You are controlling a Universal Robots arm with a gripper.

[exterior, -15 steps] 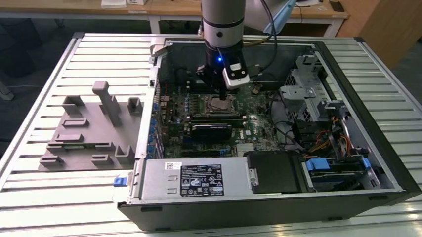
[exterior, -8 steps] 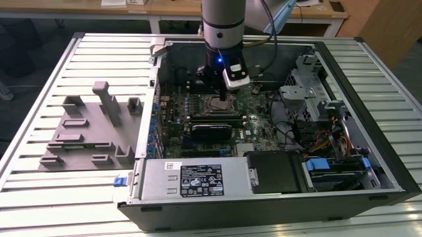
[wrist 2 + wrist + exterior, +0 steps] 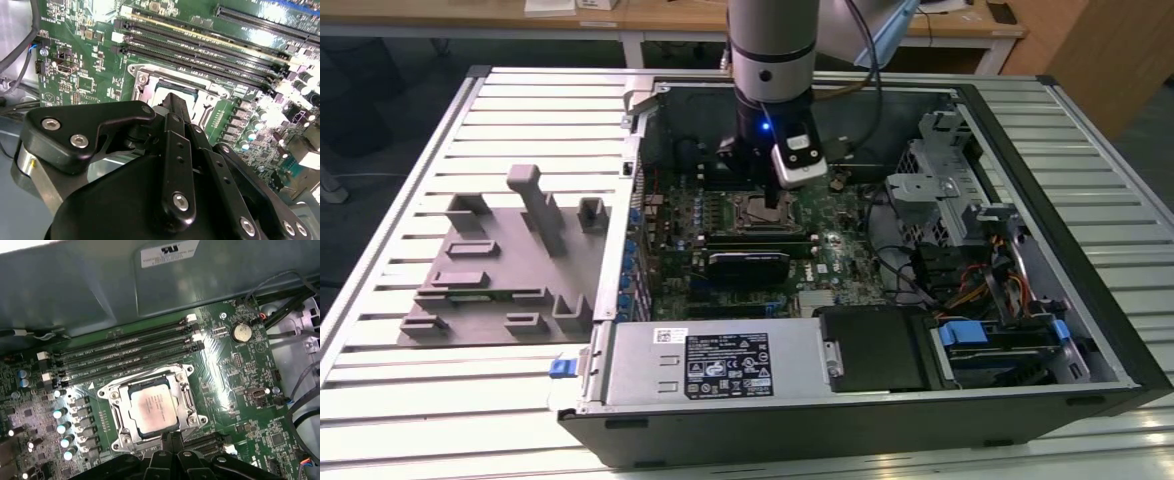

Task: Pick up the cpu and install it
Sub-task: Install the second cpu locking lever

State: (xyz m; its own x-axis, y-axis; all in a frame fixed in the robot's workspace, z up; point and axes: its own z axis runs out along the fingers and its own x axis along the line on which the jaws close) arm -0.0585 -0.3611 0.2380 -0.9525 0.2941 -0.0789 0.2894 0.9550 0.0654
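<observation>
The pincer (image 3: pixel 167 439) hangs right at the near edge of the socket (image 3: pixel 150 410), its black fingers (image 3: pixel 176 145) drawn together and nothing held between them — closed and empty. Just beyond the tips, the cpu (image 3: pixel 153 407) lies flat inside the socket's metal frame, silvery top up. Past the socket run the long memory slots (image 3: pixel 125 352) on the green motherboard (image 3: pixel 235 370). Farther out, beside the open computer case (image 3: pixel 881 400) — a grey tray (image 3: pixel 500 275) on the counter (image 3: pixel 400 160).
</observation>
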